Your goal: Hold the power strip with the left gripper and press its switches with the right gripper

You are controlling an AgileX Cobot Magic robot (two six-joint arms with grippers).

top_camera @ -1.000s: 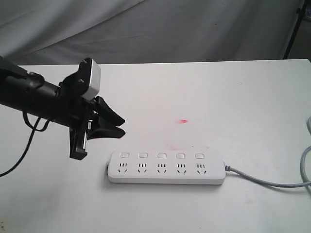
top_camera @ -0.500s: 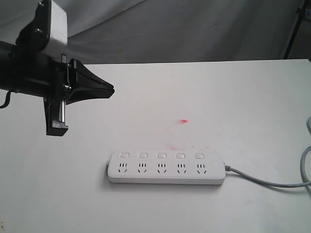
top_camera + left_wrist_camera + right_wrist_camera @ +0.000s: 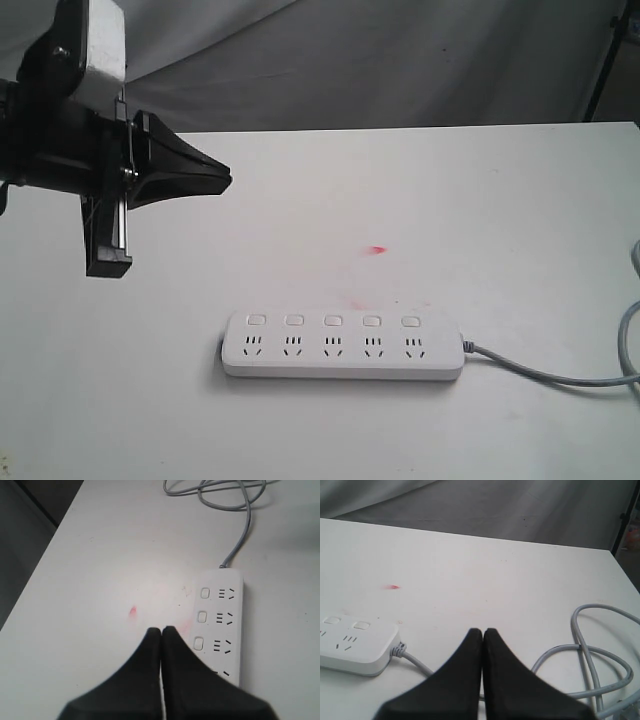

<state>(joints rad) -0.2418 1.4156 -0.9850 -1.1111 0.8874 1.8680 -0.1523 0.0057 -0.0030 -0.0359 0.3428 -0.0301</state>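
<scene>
While the power strip (image 3: 342,345) lies free on the table (image 3: 480,190), nothing grips it

Although the task calls for a hold, the left gripper (image 3: 228,180) hangs above the far left part of the white table. Its two black fingers are pressed together on nothing, tips pointing right. The power strip lies flat in the near half of the table, about mid-width, with its long axis running left to right. It is well apart from that gripper, to its right and nearer. The five switches (image 3: 332,320) sit in a row along the strip's far edge, one above each socket set. A grey cord (image 3: 560,378) leaves the strip's right end and runs off to the right. A small red mark (image 3: 377,249) lies on the table beyond the strip. The right gripper (image 3: 483,630), seen only in its wrist view, is likewise closed and empty. It is near the strip's right end and the looped cord, touching neither.
</scene>
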